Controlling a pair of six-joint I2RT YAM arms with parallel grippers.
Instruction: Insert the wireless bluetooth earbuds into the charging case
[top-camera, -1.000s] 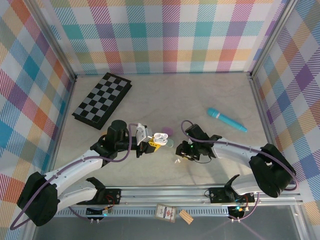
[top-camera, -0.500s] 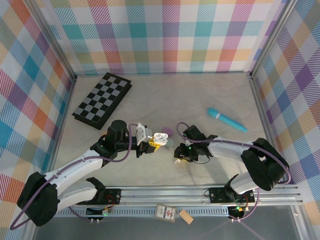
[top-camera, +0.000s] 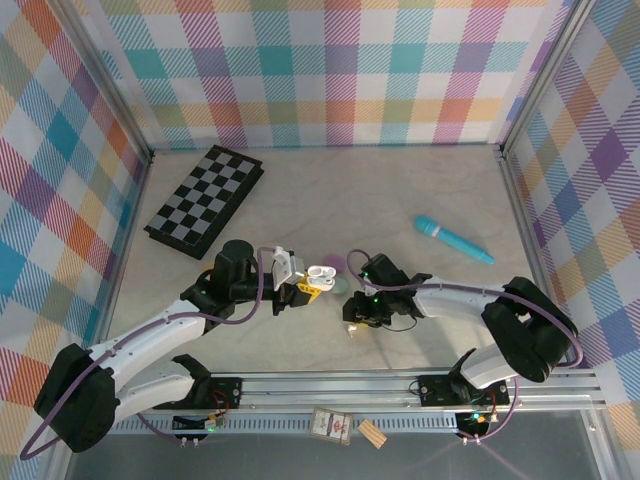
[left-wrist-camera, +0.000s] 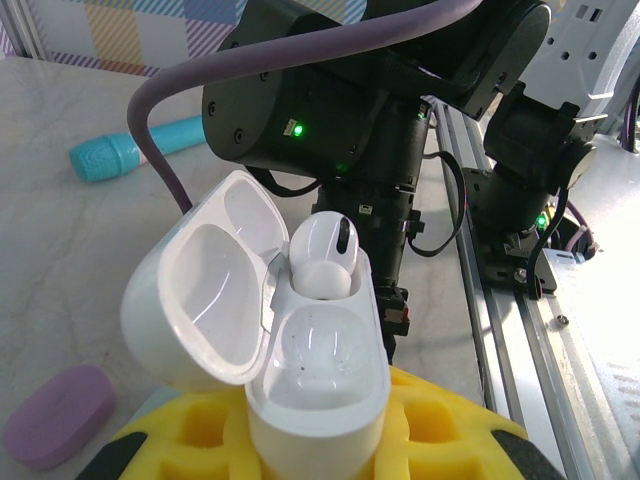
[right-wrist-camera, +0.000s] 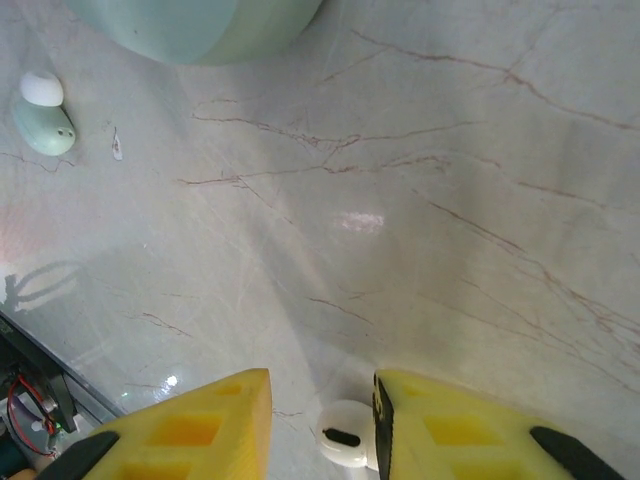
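Note:
My left gripper (top-camera: 303, 284) is shut on the white charging case (left-wrist-camera: 315, 390), held up with its lid (left-wrist-camera: 195, 300) swung open to the left. One white earbud (left-wrist-camera: 322, 255) sits in the far socket; the near socket is bare. My right gripper (right-wrist-camera: 322, 420) is low over the table just right of the case, also seen from above (top-camera: 353, 318). Its yellow fingers (right-wrist-camera: 190, 435) stand apart around a second white earbud (right-wrist-camera: 345, 446), which lies on the table against the right finger. A pale green earbud (right-wrist-camera: 42, 118) lies further off.
A pale green case (right-wrist-camera: 200, 25) lies on the table close ahead of the right gripper. A purple case (left-wrist-camera: 58, 415) lies beside the left gripper. A turquoise stick (top-camera: 455, 241) lies at the right and a folded chessboard (top-camera: 205, 195) at the back left.
The right gripper has moved left and toward the near edge, and now straddles the white earbud on the table. The left arm and the case have stayed still.

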